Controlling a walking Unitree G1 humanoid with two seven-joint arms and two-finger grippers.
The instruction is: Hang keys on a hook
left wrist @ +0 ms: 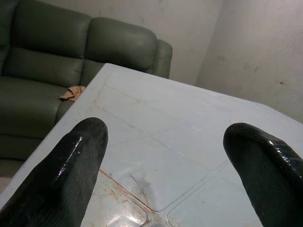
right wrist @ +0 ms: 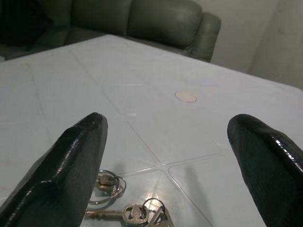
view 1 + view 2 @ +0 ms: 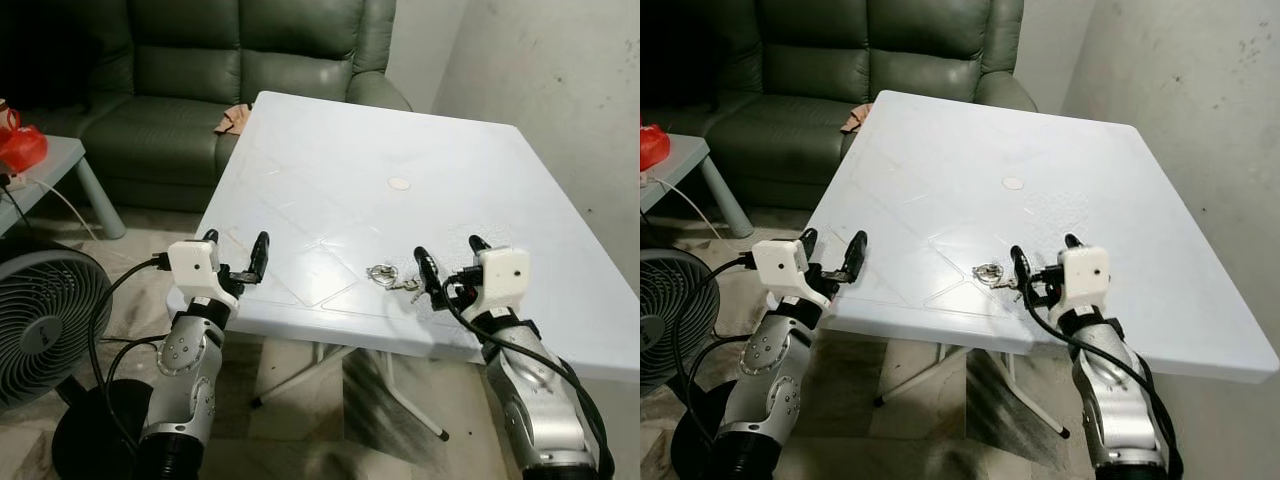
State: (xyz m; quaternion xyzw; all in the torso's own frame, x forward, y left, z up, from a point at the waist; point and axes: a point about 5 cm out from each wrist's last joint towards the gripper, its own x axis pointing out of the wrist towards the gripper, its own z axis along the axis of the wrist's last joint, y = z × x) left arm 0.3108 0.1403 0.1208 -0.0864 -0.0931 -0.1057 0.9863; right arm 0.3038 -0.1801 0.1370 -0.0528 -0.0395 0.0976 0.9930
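A bunch of keys [image 3: 392, 277] on metal rings lies on the white table [image 3: 400, 140] near its front edge. My right gripper [image 3: 450, 260] stands open just right of the keys, low over the table; in the right wrist view the keys [image 2: 128, 208] lie close before the left finger. My left gripper [image 3: 236, 250] is open at the table's front left corner, with nothing between its fingers [image 1: 71, 170]. I see no hook.
A green sofa [image 3: 200, 90] stands behind the table, with a small brown thing [image 3: 233, 118] on its seat. A floor fan [image 3: 45, 320] stands at my left beside a low grey table [image 3: 50, 165] carrying a red bag [image 3: 20, 145]. A wall [image 3: 570, 100] runs along the right.
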